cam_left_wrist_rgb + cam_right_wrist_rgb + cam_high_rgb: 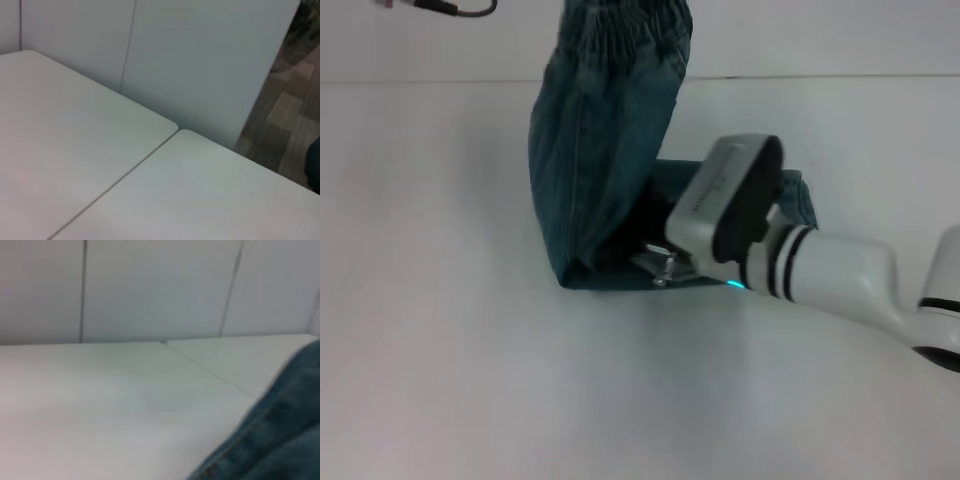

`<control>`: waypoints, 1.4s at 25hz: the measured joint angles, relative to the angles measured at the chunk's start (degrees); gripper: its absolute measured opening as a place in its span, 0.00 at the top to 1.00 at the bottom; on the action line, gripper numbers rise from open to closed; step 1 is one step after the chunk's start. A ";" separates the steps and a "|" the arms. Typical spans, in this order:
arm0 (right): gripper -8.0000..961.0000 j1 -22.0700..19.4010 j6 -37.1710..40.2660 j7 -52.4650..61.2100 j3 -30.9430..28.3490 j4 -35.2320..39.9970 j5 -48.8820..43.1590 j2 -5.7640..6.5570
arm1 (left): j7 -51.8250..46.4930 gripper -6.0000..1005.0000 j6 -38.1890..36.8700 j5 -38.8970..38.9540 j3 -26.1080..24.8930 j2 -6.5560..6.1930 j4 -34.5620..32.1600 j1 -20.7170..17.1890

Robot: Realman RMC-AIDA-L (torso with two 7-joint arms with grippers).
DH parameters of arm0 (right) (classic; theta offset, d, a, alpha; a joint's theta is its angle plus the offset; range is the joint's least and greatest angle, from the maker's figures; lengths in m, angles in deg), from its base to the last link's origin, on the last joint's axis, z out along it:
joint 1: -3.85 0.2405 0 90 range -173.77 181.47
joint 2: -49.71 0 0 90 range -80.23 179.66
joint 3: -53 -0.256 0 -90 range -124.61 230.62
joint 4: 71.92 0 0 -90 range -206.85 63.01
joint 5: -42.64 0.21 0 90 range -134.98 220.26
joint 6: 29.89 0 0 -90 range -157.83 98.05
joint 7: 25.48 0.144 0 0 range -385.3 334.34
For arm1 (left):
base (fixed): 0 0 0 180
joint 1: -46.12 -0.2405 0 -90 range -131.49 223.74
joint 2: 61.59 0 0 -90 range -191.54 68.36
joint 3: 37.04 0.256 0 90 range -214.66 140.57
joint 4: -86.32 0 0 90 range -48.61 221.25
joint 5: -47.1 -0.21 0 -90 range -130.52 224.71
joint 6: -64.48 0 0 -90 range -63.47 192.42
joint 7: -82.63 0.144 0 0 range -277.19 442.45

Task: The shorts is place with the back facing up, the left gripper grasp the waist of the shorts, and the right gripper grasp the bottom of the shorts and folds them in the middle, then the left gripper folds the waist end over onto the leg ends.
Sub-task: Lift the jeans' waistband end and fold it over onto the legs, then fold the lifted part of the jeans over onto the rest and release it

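Note:
The blue denim shorts [595,160] are folded lengthwise into a narrow strip. Their elastic waist end is lifted and runs out of the top of the head view, while the leg ends lie flat on the white table [440,330]. My right gripper [662,266] rests low at the fold's lower edge, over the leg ends, its wrist covering part of the cloth. Denim [280,440] fills a corner of the right wrist view, and a dark blue sliver [315,165] shows at the edge of the left wrist view. My left gripper is out of view.
A black cable [455,8] shows at the top edge of the head view, left of the shorts. A seam between two tabletops [125,175] runs across, with a white wall panel [200,65] behind and floor beyond the table corner.

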 joint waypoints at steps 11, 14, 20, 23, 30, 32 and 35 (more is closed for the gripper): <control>0.99 -10.97 17.93 12.77 0.02 14.54 0.58 1.06 | 0.99 0.96 3.78 0.09 3.62 3.72 0.23 -3.60; 0.99 -13.89 22.55 15.10 -2.63 19.09 4.71 1.29 | 1.81 0.96 5.51 0.10 4.20 5.12 1.01 -3.83; 0.99 -16.68 25.62 16.15 -5.30 23.19 18.21 1.46 | 2.45 0.96 12.03 1.94 10.72 7.78 4.54 -4.28; 0.99 -17.19 25.96 16.17 -5.42 24.02 23.44 1.52 | 3.02 0.95 17.40 5.79 16.69 7.89 9.85 -4.39; 0.99 -17.25 26.22 16.16 -5.48 24.48 27.32 1.65 | 5.64 0.92 28.34 16.45 30.44 8.24 18.17 -4.77; 0.99 -17.12 26.23 16.24 -5.41 24.48 27.59 1.63 | 5.78 0.91 32.56 20.11 34.33 8.28 18.72 -5.77; 0.99 -16.85 26.26 17.71 -4.51 24.58 27.37 1.62 | 5.82 0.84 38.57 23.94 38.70 8.29 18.75 -7.92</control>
